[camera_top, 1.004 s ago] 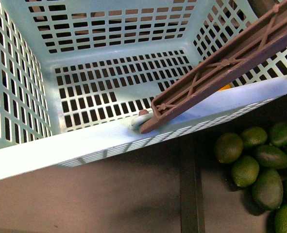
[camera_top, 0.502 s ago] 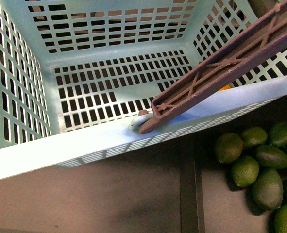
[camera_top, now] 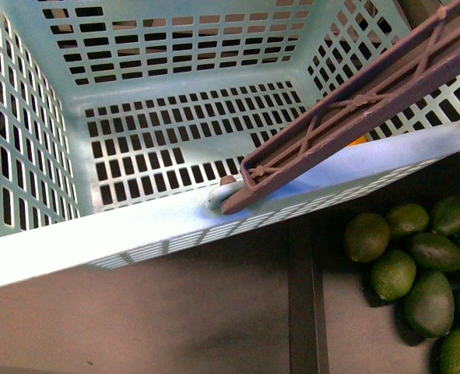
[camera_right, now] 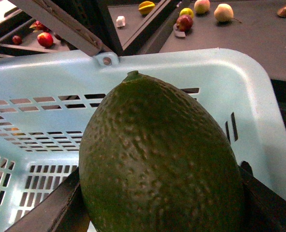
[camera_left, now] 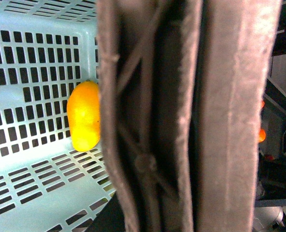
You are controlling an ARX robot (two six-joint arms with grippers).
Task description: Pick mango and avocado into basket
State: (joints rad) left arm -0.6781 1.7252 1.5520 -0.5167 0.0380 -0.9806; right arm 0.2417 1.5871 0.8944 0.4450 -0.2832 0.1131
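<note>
The teal basket [camera_top: 136, 234] fills the front view, tilted, with its brown handle [camera_top: 354, 109] swung across its right side. The mango [camera_left: 83, 116] lies on the basket floor; in the front view only an orange sliver [camera_top: 358, 142] of it shows under the handle. My left gripper is shut on the handle [camera_left: 181, 116], which hides its fingers. My right gripper [camera_right: 157, 212] is shut on the avocado [camera_right: 157, 159], dark green and bumpy, held above the basket's rim [camera_right: 205, 63]. Neither gripper shows in the front view.
A pile of several avocados [camera_top: 416, 265] lies on the dark table at the lower right of the front view, beside a divider strip [camera_top: 303, 304]. In the right wrist view, red apples [camera_right: 45, 38] and pears [camera_right: 223, 12] lie on dark shelves beyond the basket.
The basket has edged very slightly to the left in the front view. Nothing else has visibly changed.
</note>
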